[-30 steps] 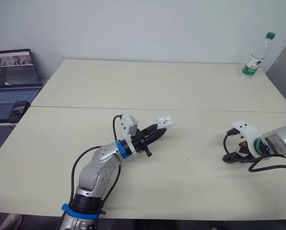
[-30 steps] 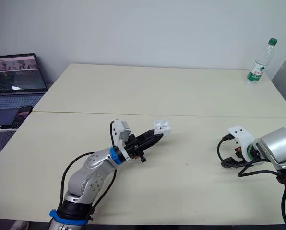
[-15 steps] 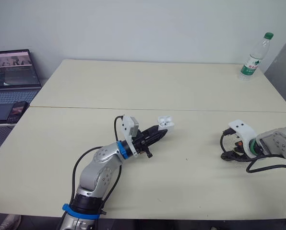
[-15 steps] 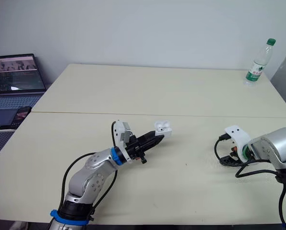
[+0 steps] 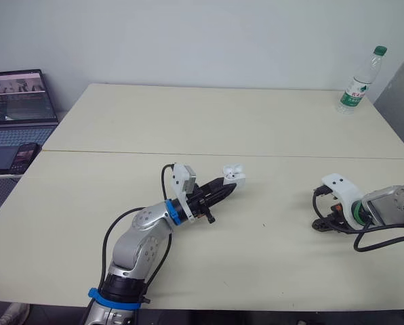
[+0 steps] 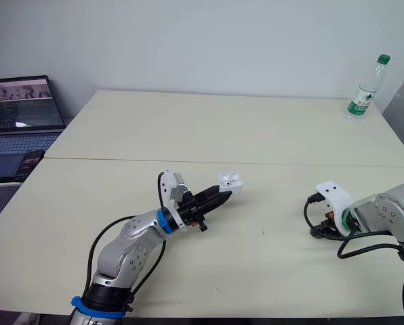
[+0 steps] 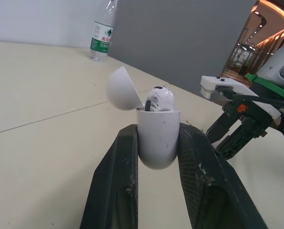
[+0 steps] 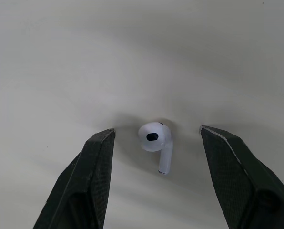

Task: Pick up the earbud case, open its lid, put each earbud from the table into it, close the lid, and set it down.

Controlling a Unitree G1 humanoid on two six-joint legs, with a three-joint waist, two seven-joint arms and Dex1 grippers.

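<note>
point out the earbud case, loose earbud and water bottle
white open-lidded earbud case [image 7: 157, 138]: left wrist view, front of its body
white loose earbud [image 8: 153, 137]: right wrist view, round head
clear plastic water bottle [image 5: 354, 93]: left eye view, label

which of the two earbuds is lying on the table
The earbud lying loose on the table, framed by the open right hand. The other earbud sits in the open earbud case, which is clamped in the left hand.
</note>
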